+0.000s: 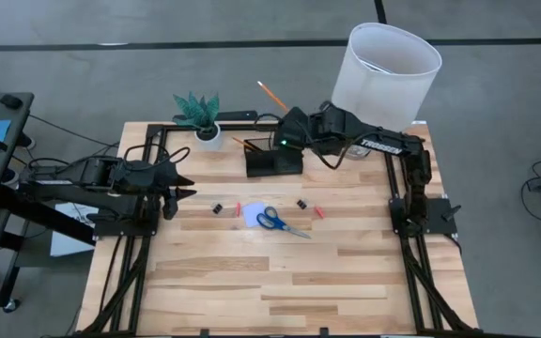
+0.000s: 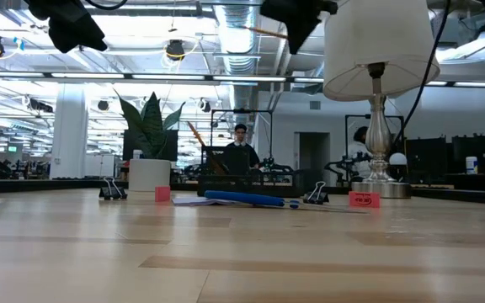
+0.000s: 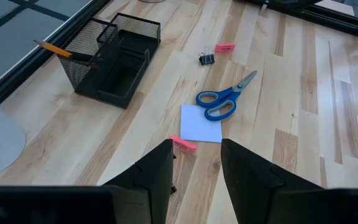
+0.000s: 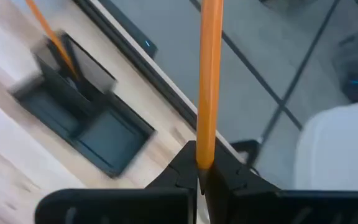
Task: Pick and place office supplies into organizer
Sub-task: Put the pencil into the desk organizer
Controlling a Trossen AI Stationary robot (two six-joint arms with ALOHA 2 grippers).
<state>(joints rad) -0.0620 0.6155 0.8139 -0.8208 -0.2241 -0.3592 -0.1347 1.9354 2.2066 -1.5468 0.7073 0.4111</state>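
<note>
Above table (image 1: 252,282), right pincer (image 4: 201,180) grips pencil (image 4: 209,81).

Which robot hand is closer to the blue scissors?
Left. The left end effector hangs part open, high up and to the left of the scissors; the right end effector, gripping a pencil, is farther back above the black organizer.

High view: slanting down over the whole table (image 1: 280,282). Low view: level at tabletop height. Wrist views: looking past each arm's own fingers, close in (both share the organizer (image 3: 114,62) ahead of them).
</note>
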